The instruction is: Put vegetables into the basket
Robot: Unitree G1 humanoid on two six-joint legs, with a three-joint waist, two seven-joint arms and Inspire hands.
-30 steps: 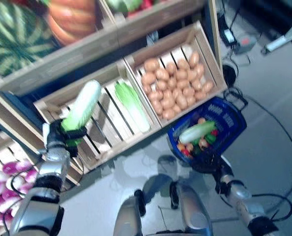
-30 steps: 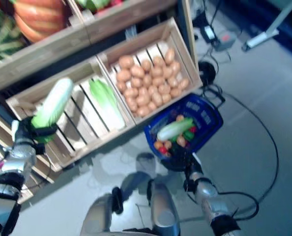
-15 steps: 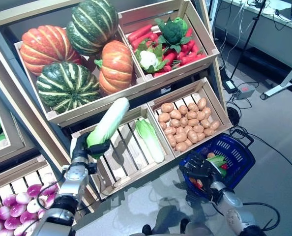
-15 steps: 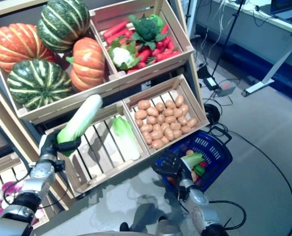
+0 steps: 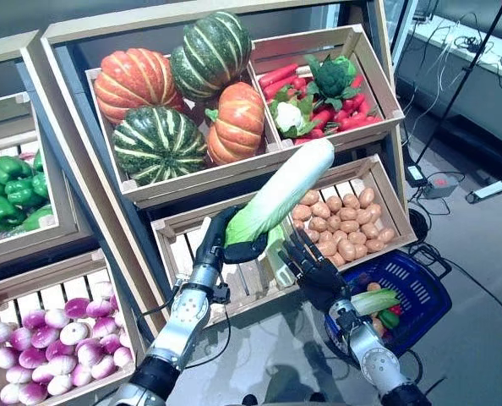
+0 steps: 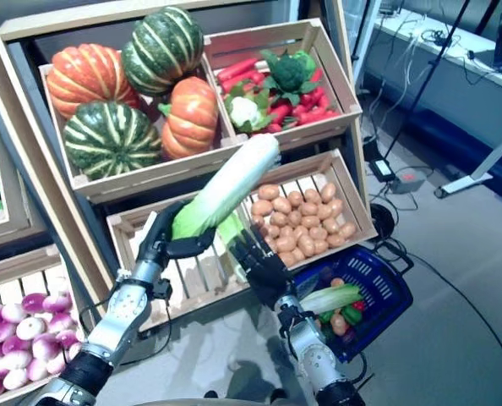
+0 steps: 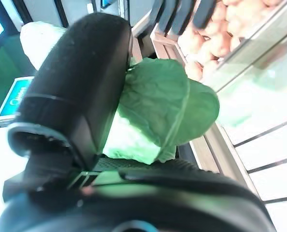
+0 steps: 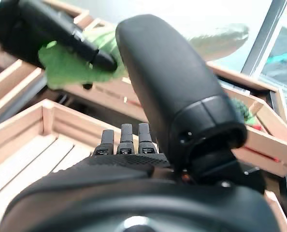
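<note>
My left hand (image 5: 220,244) is shut on a long napa cabbage (image 5: 278,191), green at the held end and white at the tip, tilted up in front of the stand's lower crates. It also shows in the left wrist view (image 7: 163,111). My right hand (image 5: 314,267) is open with its fingers spread, just right of the cabbage's green end and above the slatted crate. The blue basket (image 5: 420,288) stands on the floor at the right, holding another pale cabbage (image 5: 374,301) and small red, orange and green vegetables.
The wooden stand (image 5: 82,194) rises across the back and left, with crates on several levels. A potato crate (image 5: 378,216) is just behind the basket. Grey floor (image 5: 488,338) lies to the right, with cables and a desk leg beyond.
The camera has shifted. My left hand has carried the cabbage to the right, toward my right hand. My right hand has risen from the basket's rim to beside the cabbage.
</note>
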